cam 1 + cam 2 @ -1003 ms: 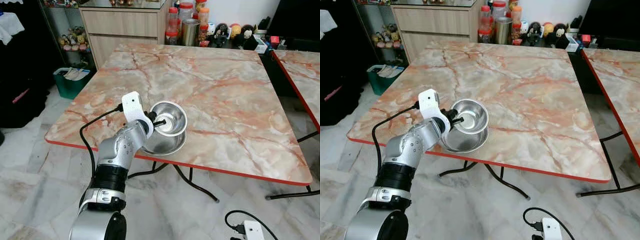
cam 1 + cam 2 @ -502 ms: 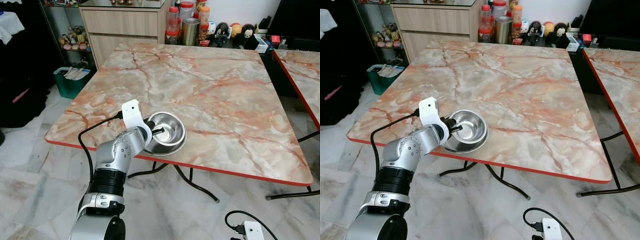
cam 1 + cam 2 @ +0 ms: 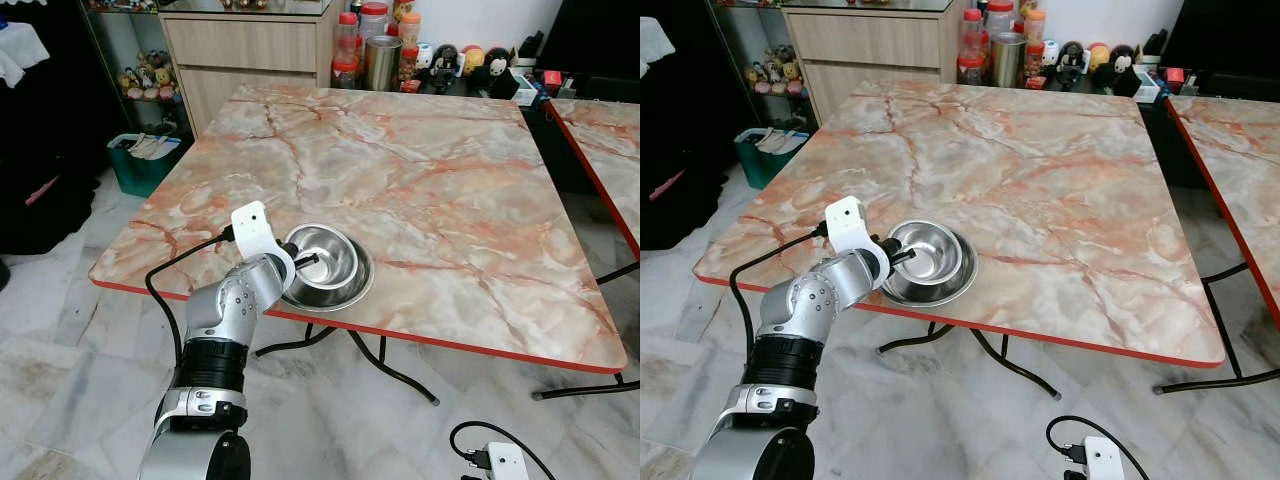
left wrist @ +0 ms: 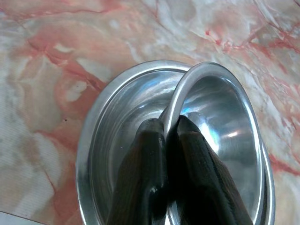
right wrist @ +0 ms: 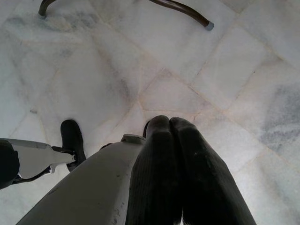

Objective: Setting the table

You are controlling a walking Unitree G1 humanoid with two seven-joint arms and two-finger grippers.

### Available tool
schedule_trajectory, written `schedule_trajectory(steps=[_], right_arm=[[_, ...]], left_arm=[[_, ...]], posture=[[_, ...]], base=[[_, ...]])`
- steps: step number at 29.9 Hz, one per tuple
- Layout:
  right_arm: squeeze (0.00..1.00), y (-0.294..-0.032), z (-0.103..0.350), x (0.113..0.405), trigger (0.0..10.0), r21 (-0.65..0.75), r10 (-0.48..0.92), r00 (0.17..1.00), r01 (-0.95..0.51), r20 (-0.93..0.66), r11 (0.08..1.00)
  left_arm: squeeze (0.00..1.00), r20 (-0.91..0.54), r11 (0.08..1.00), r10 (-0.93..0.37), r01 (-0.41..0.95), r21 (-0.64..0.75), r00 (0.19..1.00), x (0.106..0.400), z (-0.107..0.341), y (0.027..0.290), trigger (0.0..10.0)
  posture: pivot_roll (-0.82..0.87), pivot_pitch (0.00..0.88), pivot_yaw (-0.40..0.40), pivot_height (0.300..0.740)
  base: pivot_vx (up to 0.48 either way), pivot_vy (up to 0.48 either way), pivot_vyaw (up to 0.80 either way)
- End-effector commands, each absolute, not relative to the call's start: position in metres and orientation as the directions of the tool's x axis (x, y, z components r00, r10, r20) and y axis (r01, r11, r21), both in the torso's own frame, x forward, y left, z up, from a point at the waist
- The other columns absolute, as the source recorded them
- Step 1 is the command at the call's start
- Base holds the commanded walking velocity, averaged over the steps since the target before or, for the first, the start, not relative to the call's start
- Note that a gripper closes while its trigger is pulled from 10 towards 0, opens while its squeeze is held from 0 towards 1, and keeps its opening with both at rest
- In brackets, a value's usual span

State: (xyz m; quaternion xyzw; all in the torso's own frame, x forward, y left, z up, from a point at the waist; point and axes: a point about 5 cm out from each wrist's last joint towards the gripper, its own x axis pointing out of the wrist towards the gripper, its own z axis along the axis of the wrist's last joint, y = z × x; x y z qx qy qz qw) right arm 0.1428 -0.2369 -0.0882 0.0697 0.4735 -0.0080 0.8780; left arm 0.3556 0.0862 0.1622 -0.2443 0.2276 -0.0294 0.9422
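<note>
Pinching the near rim of the upper steel bowl [image 3: 322,258] between its two black fingers [image 4: 149,154], the left gripper [image 3: 300,261] holds it nested and slightly tilted inside a second bowl [image 4: 96,154] near the front edge of the marble table [image 3: 430,170]. The thin rim grip suits a smooth, curved wall. The right gripper [image 5: 173,136], fingers pressed together on nothing, hangs idle over the floor.

Left arm [image 3: 228,320] is rounded silver segments with a black ribbed band lower down and a white angular bracket [image 3: 254,231] at the wrist. A black cable [image 3: 165,285] loops off it. Gripper fingers [image 4: 150,178] are long, black, finely ribbed.
</note>
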Motion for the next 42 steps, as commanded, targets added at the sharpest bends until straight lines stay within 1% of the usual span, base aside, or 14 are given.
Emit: schedule_trajectory(steps=[1, 11, 12, 13, 15, 16, 17, 25, 30, 31, 33, 34, 40, 42], right_arm=[[0.00, -0.2397, -0.0878, 0.1417, 10.0, 0.114, 0.047, 0.552, 0.087, -0.833, 0.990], [0.00, -0.2393, -0.0877, 0.1427, 10.0, 0.113, 0.047, 0.552, 0.086, -0.832, 0.990], [0.00, -0.2392, -0.0877, 0.1427, 10.0, 0.114, 0.048, 0.552, 0.086, -0.832, 0.990], [0.00, -0.2391, -0.0876, 0.1428, 10.0, 0.114, 0.048, 0.553, 0.087, -0.832, 0.990], [0.00, -0.2391, -0.0876, 0.1429, 10.0, 0.115, 0.047, 0.553, 0.088, -0.832, 0.990], [0.00, -0.2390, -0.0876, 0.1430, 10.0, 0.115, 0.047, 0.553, 0.088, -0.832, 0.989], [0.00, -0.2389, -0.0876, 0.1430, 10.0, 0.115, 0.047, 0.554, 0.089, -0.831, 0.989], [0.00, -0.2390, -0.0876, 0.1432, 10.0, 0.114, 0.047, 0.553, 0.087, -0.832, 0.990], [0.00, -0.2390, -0.0875, 0.1434, 10.0, 0.114, 0.047, 0.553, 0.087, -0.832, 0.990], [0.00, -0.2391, -0.0874, 0.1436, 10.0, 0.114, 0.047, 0.553, 0.087, -0.832, 0.990], [0.00, -0.2391, -0.0874, 0.1436, 10.0, 0.114, 0.047, 0.553, 0.087, -0.832, 0.990], [0.00, -0.2390, -0.0874, 0.1437, 10.0, 0.114, 0.047, 0.553, 0.087, -0.832, 0.990], [0.00, -0.2391, -0.0873, 0.1438, 10.0, 0.114, 0.047, 0.554, 0.088, -0.831, 0.990], [0.00, -0.2391, -0.0874, 0.1436, 10.0, 0.114, 0.047, 0.553, 0.087, -0.832, 0.990]], left_arm=[[0.00, -0.409, 0.870, -0.189, -0.041, -0.492, 0.893, 0.3552, 0.1653, 0.0773, 10.0], [0.00, -0.418, 0.873, -0.209, -0.023, -0.487, 0.884, 0.3540, 0.1640, 0.0752, 10.0], [0.60, -0.417, 0.874, -0.210, -0.022, -0.486, 0.884, 0.3540, 0.1640, 0.0753, 10.0], [1.00, -0.418, 0.875, -0.211, -0.021, -0.484, 0.884, 0.3540, 0.1641, 0.0753, 10.0], [1.00, -0.420, 0.876, -0.213, -0.019, -0.483, 0.882, 0.3540, 0.1640, 0.0752, 10.0], [0.25, -0.420, 0.876, -0.213, -0.019, -0.482, 0.882, 0.3541, 0.1641, 0.0753, 10.0], [0.00, -0.421, 0.876, -0.212, -0.019, -0.482, 0.882, 0.3541, 0.1641, 0.0754, 10.0], [0.00, -0.429, 0.881, -0.212, -0.019, -0.474, 0.878, 0.3537, 0.1637, 0.0756, 10.0], [0.00, -0.434, 0.899, -0.215, 0.003, -0.438, 0.875, 0.3531, 0.1632, 0.0773, 10.0], [0.73, -0.435, 0.904, -0.211, 0.006, -0.426, 0.876, 0.3532, 0.1632, 0.0781, 10.0], [0.73, -0.435, 0.907, -0.209, 0.007, -0.422, 0.876, 0.3533, 0.1632, 0.0784, 10.0], [0.00, -0.435, 0.908, -0.208, 0.008, -0.419, 0.876, 0.3532, 0.1631, 0.0790, 10.0], [0.00, -0.434, 0.915, -0.191, 0.000, -0.403, 0.881, 0.3538, 0.1636, 0.0833, 10.0], [0.00, -0.428, 0.927, -0.178, 0.005, -0.375, 0.886, 0.3541, 0.1648, 0.0850, 10.0]], posture=[[0.04, 0.047, -0.002, 0.740], [0.04, 0.054, -0.001, 0.740], [0.04, 0.054, -0.001, 0.740], [0.04, 0.054, -0.001, 0.740], [0.04, 0.055, -0.001, 0.740], [0.04, 0.055, -0.001, 0.740], [0.04, 0.055, -0.001, 0.740], [0.05, 0.056, -0.002, 0.740], [0.05, 0.057, -0.002, 0.740], [0.05, 0.057, -0.002, 0.740], [0.05, 0.057, -0.002, 0.740], [0.05, 0.056, -0.002, 0.740], [0.05, 0.056, -0.003, 0.740], [0.05, 0.056, -0.004, 0.740]], base=[[0.000, 0.000, 0.00], [0.000, 0.000, 0.00], [0.000, 0.000, 0.00], [0.000, 0.000, 0.00], [0.000, 0.000, 0.00], [0.000, 0.000, 0.00], [0.000, 0.000, 0.00], [0.000, 0.000, 0.00], [0.000, 0.000, 0.00], [0.000, 0.000, 0.00], [0.000, 0.000, 0.00], [0.000, 0.000, 0.00], [0.000, 0.000, 0.00], [0.000, 0.000, 0.00]])
